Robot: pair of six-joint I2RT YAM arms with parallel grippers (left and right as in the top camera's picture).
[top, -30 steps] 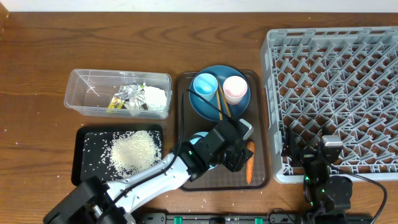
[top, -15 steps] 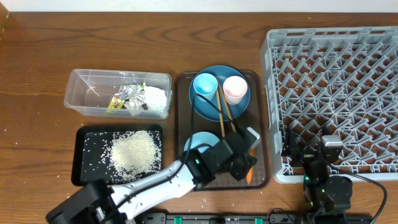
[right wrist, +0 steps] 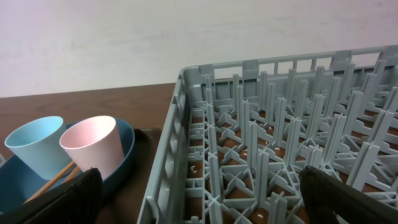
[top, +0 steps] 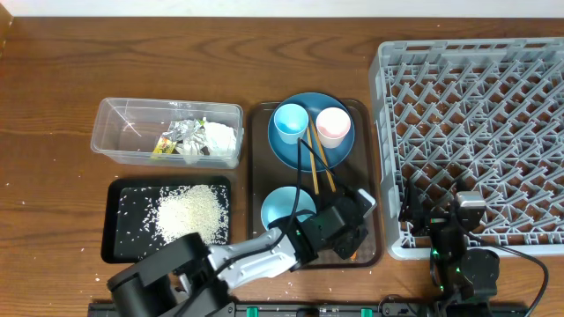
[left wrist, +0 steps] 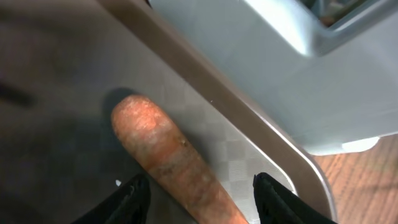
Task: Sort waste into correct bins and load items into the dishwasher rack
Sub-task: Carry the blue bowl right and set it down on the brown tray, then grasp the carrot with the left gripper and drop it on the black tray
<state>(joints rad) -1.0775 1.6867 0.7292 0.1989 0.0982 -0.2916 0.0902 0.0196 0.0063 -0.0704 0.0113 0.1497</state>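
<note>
At the near edge of the brown serving tray (top: 357, 176), our left gripper (left wrist: 204, 194) hangs low over the small orange carrot (left wrist: 163, 152). Its fingers are spread, one on each side of the carrot's thicker half. The wrist view is close and soft, so we cannot say for sure whether either pad touches the skin, though a sliver of tray seems to show on both sides.

We judge the step in hand to be picking up the carrot, the last piece of waste outside a bin. The next move calls for a square close across the carrot, which is round and may roll, and then a lift clear of the tray's raised rim just beside it.

Our right gripper (right wrist: 200, 199) sits at the front wall of the dishwasher rack (top: 476, 106), fingers wide apart and empty.

Further in, the white-and-light-blue bowl (top: 284, 204) stands on the tray, and beyond it is the dark-blue plate (top: 291, 154). The plate carries the light-blue cup (top: 289, 121) and the pink cup (top: 332, 125), and the chopsticks (top: 315, 158) lie over its near edge.

To the left, the rice (top: 189, 214) lies in the black tray (top: 119, 246), which looks like the carrot's likely home. Behind it, the tissue (top: 218, 136) and the wrapper (top: 176, 136) are in the clear tub (top: 115, 132). The rack holds nothing yet.
</note>
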